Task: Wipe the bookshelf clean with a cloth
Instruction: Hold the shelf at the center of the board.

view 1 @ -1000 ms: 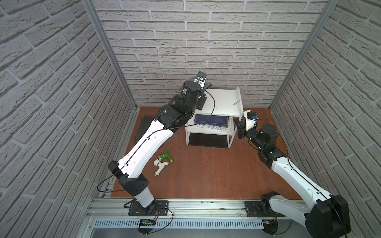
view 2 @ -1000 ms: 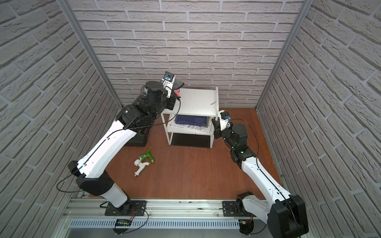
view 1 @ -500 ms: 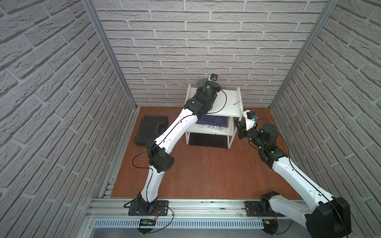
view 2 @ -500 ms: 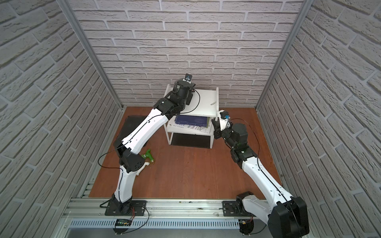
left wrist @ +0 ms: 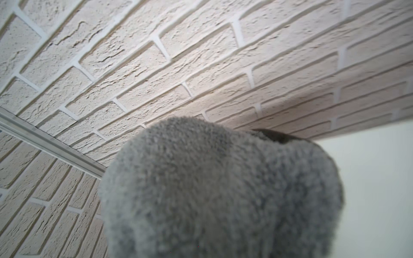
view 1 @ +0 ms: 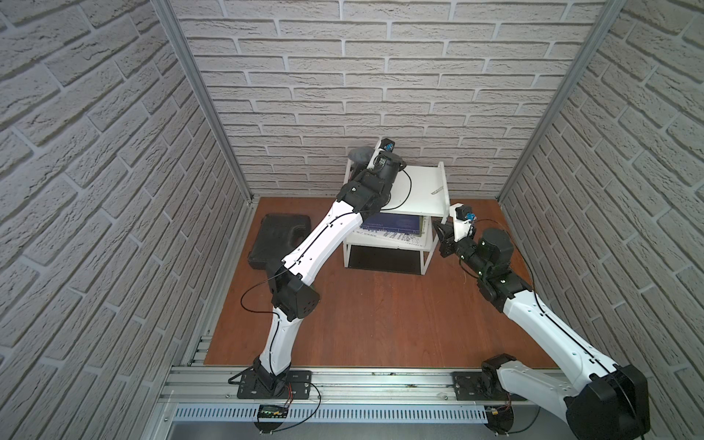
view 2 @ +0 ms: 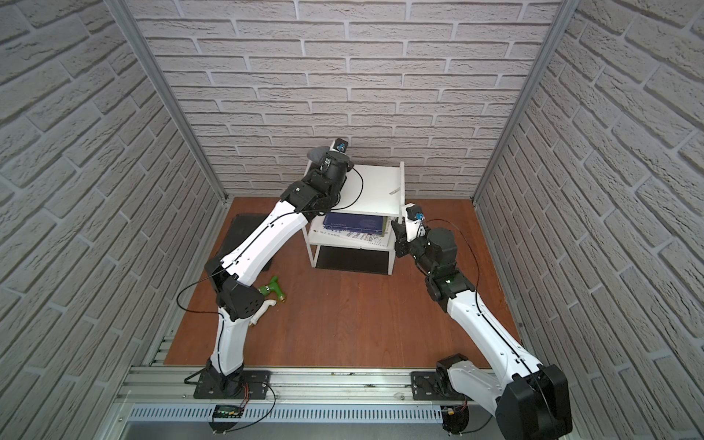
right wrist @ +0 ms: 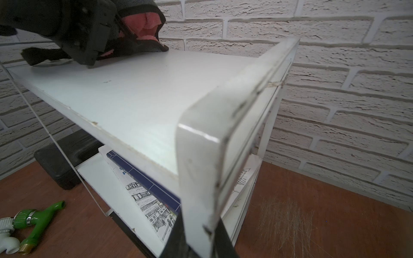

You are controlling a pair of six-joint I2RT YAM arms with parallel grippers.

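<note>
top views, both much alike: the bookshelf [view 1: 419,186] stands at the back of the brown table [view 1: 381,327], close to the brick wall. the left arm reaches over its top board. the cloth [view 1: 360,154] shows as a grey lump at that board's back left corner, just past the wrist (the left gripper itself is hidden there by the arm). the right gripper [view 1: 442,234] sits at the shelf's right side, at the front upright of the frame. a blue book [view 1: 392,224] lies flat on the lower board over some printed sheets. a black case [view 1: 282,236] lies on the table left of the shelf, partly behind the arm. in a top view a green and white tap fitting [view 2: 272,293] shows beside the left arm's elbow.

left wrist view: fuzzy grey cloth [left wrist: 223,189] fills the lower half, with brick wall behind it and a strip of white board at one edge (the fingers are buried behind it).

right wrist view: the right gripper [right wrist: 199,239] is clamped on the white frame bar at the shelf's end, a dark finger [right wrist: 173,236] on each side of it. across the top board the left gripper [right wrist: 111,38] is closed on the cloth [right wrist: 143,24], its pink patch folded up and its dark edge touching the board. the case [right wrist: 64,160] and the fitting [right wrist: 33,219] lie on the table beyond.
</note>
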